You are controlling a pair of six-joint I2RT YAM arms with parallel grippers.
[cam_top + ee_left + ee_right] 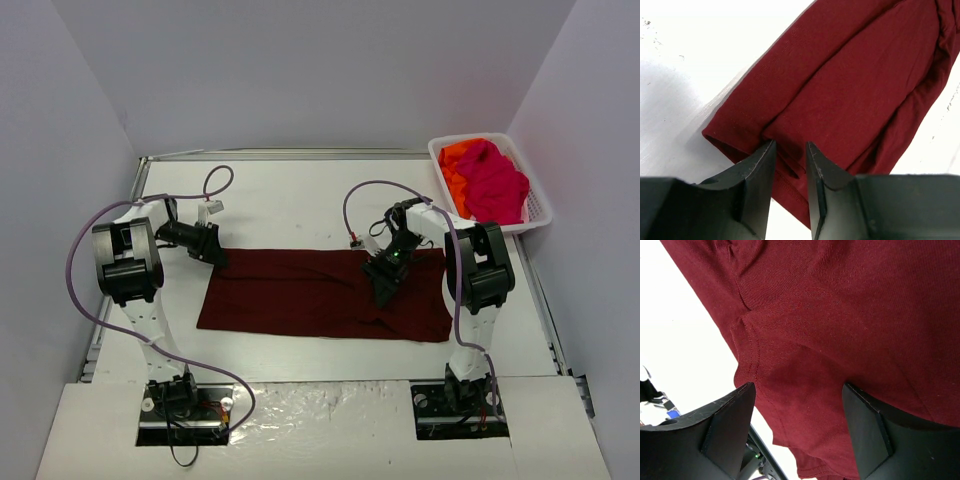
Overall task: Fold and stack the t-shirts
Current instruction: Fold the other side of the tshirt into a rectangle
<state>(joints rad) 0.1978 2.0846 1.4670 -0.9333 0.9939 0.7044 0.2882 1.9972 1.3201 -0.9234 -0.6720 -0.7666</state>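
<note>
The dark maroon t-shirt (320,295) lies folded into a long flat strip across the middle of the table. My left gripper (213,255) is low at its far left corner. In the left wrist view the jaws (790,150) stand a narrow gap apart over the shirt's (855,75) folded corner, and cloth and table show between them. My right gripper (385,290) hovers over the shirt's right part. In the right wrist view its jaws (799,390) are wide open above the cloth (840,315) near a stitched hem. A pink shirt (495,185) and an orange shirt (455,165) lie in the basket.
The white lattice basket (540,215) stands at the far right against the wall. Purple cables loop from both arms over the table. Walls close in the left, back and right sides.
</note>
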